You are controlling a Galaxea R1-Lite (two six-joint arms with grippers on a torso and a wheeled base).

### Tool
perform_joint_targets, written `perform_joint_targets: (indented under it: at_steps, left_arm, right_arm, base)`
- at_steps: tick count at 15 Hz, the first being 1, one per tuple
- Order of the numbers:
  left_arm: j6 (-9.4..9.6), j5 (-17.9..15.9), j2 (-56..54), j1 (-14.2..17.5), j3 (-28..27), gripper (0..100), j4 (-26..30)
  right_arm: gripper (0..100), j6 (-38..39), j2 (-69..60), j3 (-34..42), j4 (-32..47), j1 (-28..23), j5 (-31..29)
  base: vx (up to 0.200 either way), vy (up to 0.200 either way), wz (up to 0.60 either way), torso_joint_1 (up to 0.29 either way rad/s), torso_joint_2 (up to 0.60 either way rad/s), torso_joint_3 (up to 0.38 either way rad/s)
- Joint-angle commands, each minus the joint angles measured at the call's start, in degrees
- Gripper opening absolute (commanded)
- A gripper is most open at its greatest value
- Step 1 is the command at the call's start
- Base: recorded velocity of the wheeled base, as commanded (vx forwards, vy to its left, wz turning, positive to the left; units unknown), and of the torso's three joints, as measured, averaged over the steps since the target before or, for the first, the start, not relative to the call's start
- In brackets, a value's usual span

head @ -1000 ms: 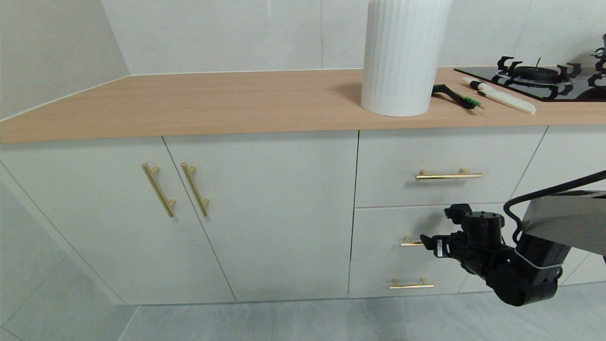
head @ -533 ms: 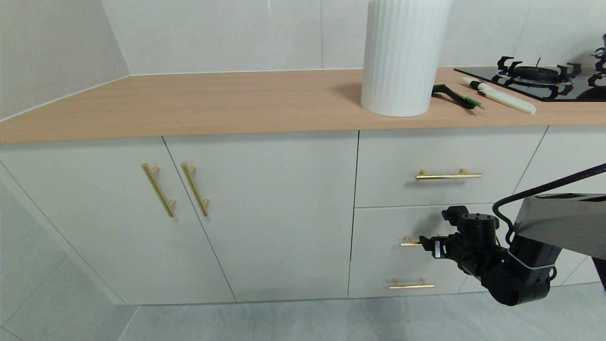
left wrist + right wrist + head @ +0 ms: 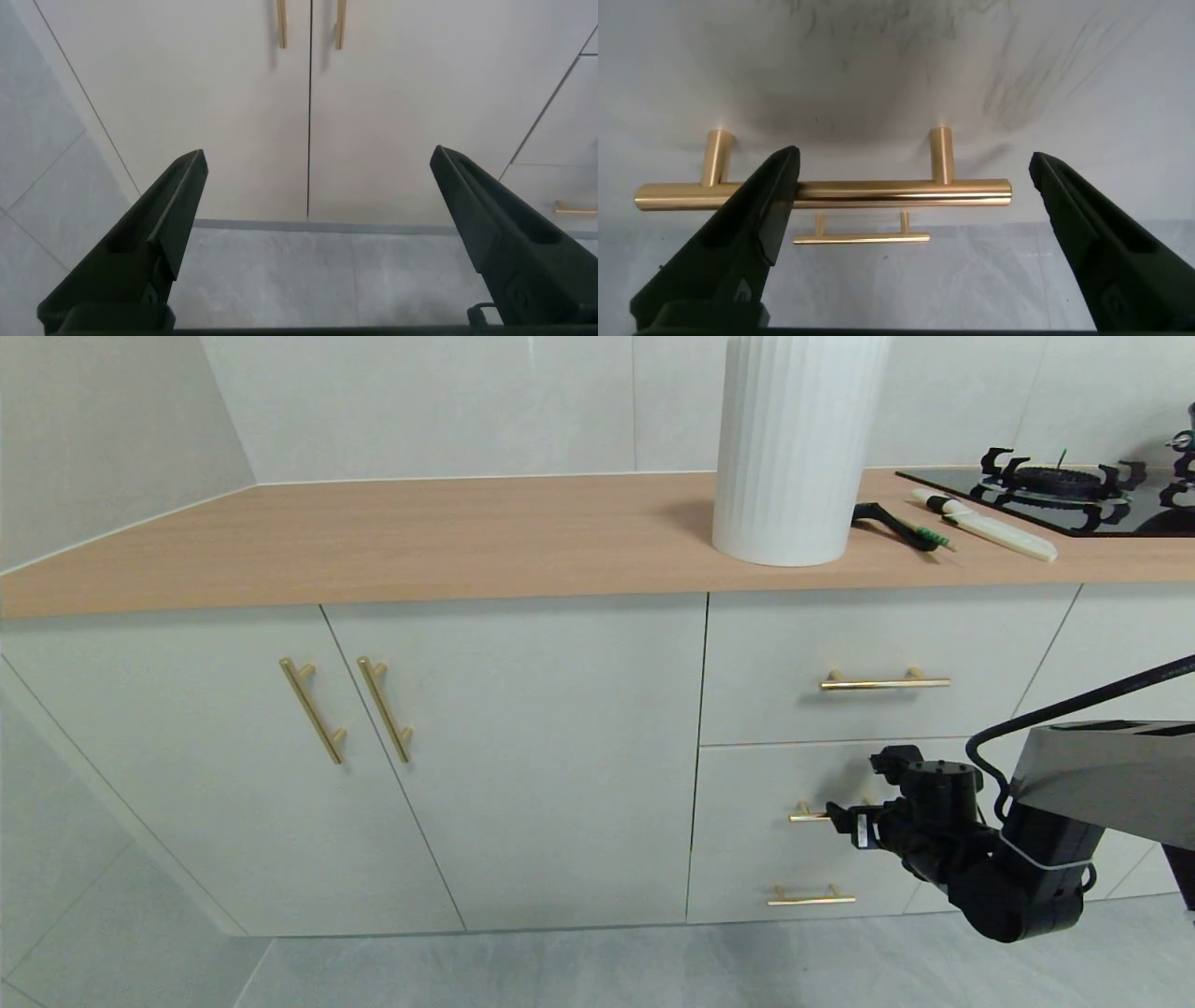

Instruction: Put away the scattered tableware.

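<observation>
Low at the right of the head view, the right gripper [image 3: 843, 819] is sitting level with the middle drawer handle [image 3: 808, 816]. Its fingers [image 3: 757, 233] are spread wide and gripping nothing. The brass bar is running across the gap between them, and I cannot tell whether it is touching them. The left gripper [image 3: 313, 215] is hanging just as wide open and empty, facing the cabinet doors [image 3: 308, 93].

By my reading, the job is barely starting. The middle drawer [image 3: 747, 784] and the top drawer [image 3: 887, 635] are both sitting shut, so anything inside them is hidden. Up on the counter [image 3: 420, 537], toward the upper right of the frame, the tableware is waiting. A black-handled utensil [image 3: 892, 523] and a long white utensil [image 3: 990, 527] are lying just beside each other, between the ribbed white container [image 3: 794, 448] and the gas hob [image 3: 1055, 485]. That container's top is running out of frame, so I cannot tell what it is holding. Opening a drawer, moving both pieces in and closing it are all remaining.
</observation>
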Motion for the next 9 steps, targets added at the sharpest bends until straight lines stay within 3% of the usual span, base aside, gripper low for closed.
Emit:
perform_joint_targets:
  at_steps: [1, 4, 7, 9]
  left_arm:
    - [-0.02, 0.0, 0.0, 0.0, 0.0, 100, 0.0]
    - [-0.02, 0.0, 0.0, 0.0, 0.0, 100, 0.0]
    - [-0.02, 0.0, 0.0, 0.0, 0.0, 100, 0.0]
    - [-0.02, 0.0, 0.0, 0.0, 0.0, 100, 0.0]
  right_arm:
    - [100, -0.2, -0.3, 0.6, 0.4, 0.0, 0.0]
    - [100, -2.9, -2.2, 3.0, 1.6, 0.1, 0.2]
    - [100, -3.0, -6.3, 4.3, 9.6, 0.1, 1.2]
    - [100, -2.9, -20.9, 6.7, 20.9, 0.8, 5.4]
  base:
    - [0.0, 0.0, 0.0, 0.0, 0.0, 0.0]
    - [0.0, 0.0, 0.0, 0.0, 0.0, 0.0]
    - [0.0, 0.0, 0.0, 0.0, 0.0, 0.0]
    - [0.0, 0.0, 0.0, 0.0, 0.0, 0.0]
